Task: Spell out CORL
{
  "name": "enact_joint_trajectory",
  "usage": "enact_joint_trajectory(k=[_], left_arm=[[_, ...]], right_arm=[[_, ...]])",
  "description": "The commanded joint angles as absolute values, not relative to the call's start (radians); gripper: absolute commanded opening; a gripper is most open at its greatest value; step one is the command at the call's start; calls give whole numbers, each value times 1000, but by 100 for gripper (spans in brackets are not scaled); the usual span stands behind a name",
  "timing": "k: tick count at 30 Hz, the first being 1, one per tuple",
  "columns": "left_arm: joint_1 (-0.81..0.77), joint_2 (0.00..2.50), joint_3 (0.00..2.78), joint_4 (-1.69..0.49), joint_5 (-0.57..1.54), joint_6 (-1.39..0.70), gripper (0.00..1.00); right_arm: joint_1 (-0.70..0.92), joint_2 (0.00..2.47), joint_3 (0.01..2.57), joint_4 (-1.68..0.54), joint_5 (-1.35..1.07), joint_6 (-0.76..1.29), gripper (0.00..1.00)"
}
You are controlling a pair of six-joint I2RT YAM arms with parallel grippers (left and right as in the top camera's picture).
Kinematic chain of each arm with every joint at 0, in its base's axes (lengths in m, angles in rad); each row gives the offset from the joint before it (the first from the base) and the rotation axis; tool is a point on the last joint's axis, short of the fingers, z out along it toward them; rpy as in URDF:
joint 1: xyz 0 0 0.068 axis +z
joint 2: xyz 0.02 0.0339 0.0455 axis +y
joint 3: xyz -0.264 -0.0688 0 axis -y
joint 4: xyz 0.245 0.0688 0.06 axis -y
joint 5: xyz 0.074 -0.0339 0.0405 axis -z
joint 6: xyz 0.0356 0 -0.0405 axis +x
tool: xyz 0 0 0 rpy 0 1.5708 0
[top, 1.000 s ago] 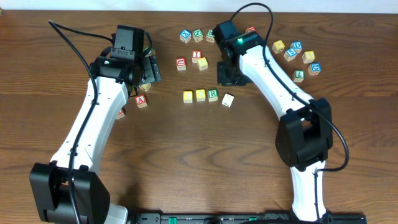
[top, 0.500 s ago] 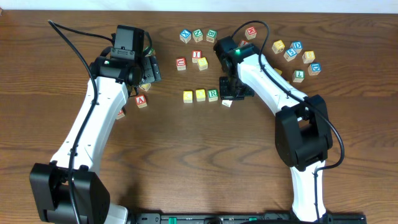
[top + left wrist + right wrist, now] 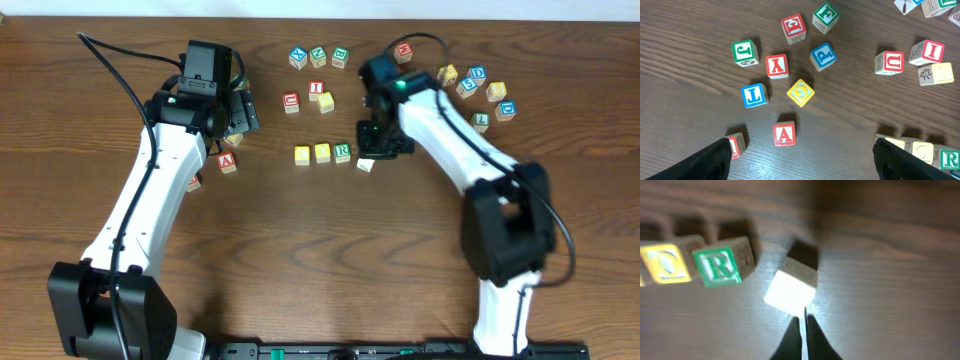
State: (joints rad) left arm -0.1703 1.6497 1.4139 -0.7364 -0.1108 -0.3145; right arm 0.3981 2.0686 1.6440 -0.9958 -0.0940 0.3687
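Two yellow-topped cubes [image 3: 302, 154] [image 3: 322, 152] and the green R cube [image 3: 342, 152] stand in a row at mid-table. A pale cube [image 3: 366, 165] sits just right of and slightly below the R, turned askew. In the right wrist view the O cube [image 3: 667, 265] and R cube [image 3: 720, 265] are blurred, and the pale cube [image 3: 790, 287] is washed out, its letter unreadable. My right gripper [image 3: 802, 317] [image 3: 372, 155] is shut, empty, its tips at that cube's near edge. My left gripper [image 3: 802, 150] [image 3: 245, 112] hangs open over loose cubes, among them a blue L cube [image 3: 754, 94].
Under the left gripper lie cubes A [image 3: 784, 134], G [image 3: 800, 92], Y [image 3: 776, 65], J [image 3: 745, 52] and P [image 3: 823, 55]. More cubes sit at the back centre [image 3: 317, 56] and back right [image 3: 478, 73]. The table's front half is bare wood [image 3: 320, 260].
My right gripper closed and swung toward the table's front, down to the pale cube, which shifted slightly toward the table's front. The left arm has not moved.
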Motion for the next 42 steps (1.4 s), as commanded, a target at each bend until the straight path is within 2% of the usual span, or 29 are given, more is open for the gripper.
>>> enact_joint_trajectory(k=[1,5,11,37,42], left_arm=[[-169,1661,1412,-737,-114,-319,89],[-169,1661,1412,-735,-114,-319,89],[-169,1661,1412,-737,-113,-319,89],[-169,1661,1412,-736,-113,-319,89],[-169,1661,1412,-736,-113,-319,89]], right_arm=[[361,1970,1496,-904,-163,343,1],[332,1907,1314,-686,-245,375,1],[340,1903,1202,-484,-265,464,1],[344,1835,1196,-455,-252,448,1],[383,1846,1196,-444,-179,472,1]])
